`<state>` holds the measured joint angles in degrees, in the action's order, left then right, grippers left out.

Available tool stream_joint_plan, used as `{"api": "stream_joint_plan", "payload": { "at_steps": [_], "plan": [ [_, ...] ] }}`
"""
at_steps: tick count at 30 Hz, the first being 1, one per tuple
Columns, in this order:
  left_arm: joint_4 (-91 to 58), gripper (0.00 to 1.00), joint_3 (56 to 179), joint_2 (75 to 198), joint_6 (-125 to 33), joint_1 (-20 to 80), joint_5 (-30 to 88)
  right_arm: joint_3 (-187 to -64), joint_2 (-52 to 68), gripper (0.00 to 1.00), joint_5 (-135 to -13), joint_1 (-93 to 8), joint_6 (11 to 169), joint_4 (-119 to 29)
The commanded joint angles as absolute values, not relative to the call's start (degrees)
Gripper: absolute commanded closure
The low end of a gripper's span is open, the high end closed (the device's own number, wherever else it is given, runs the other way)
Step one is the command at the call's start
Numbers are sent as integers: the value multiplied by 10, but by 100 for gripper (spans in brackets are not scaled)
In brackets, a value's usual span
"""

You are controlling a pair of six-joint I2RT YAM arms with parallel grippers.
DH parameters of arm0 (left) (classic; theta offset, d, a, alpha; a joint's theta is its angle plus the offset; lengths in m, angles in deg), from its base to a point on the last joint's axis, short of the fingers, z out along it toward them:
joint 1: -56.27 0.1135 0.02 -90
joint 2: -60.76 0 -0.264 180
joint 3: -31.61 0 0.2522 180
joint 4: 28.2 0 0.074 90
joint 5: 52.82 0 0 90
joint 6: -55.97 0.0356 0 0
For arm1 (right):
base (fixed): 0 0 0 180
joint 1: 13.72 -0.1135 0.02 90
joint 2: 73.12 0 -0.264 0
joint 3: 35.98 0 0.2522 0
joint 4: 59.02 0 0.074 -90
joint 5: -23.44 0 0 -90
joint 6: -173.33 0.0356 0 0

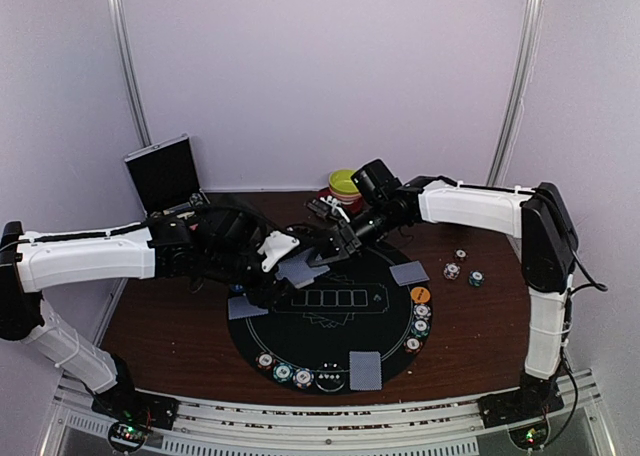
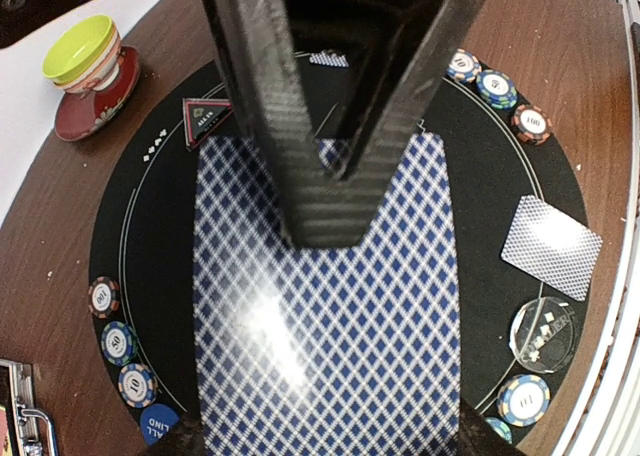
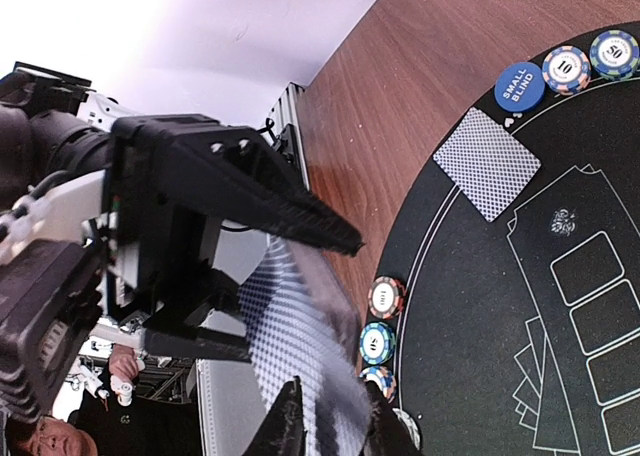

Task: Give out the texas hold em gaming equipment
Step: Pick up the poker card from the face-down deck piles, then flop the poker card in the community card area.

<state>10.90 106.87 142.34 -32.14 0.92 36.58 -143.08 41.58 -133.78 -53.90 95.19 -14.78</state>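
Here the deck of cards (image 2: 330, 356) hangs patterned back up over the far left part of the round black mat (image 1: 300, 331), clear of its surface. Its long axis runs from the left gripper (image 1: 283, 264), which clamps the deck's rear end by both long sides, straight out toward the right gripper (image 3: 337, 426). That one meets the deck head-on at the free short edge, its jaws set narrow over the top card; whether they actually pinch that card cannot be told. So the right arm is the nearer one to the loose edge, and a card would likely have to slide off along the long axis, away from the left gripper and out over the mat's middle.
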Motion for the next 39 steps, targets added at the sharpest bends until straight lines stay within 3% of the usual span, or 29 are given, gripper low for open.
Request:
{"api": "stream_joint_plan", "payload": {
  "at_steps": [1,18,23,32,39],
  "plan": [
    [77,37,1076,1414,-315,7,365,-1414,372,81,-1337,-534,936,-136],
    [77,37,1077,1414,-317,7,370,-1389,369,89,-1386,-536,991,-199],
    [78,38,1077,1413,-321,6,374,-1379,368,100,-1395,-537,1035,-242],
    [116,37,1068,1406,-348,7,429,-1435,330,100,-1197,-484,953,-134],
    [160,37,1034,1374,-392,8,494,-1527,346,100,-951,-480,855,-23]
  ]
}}
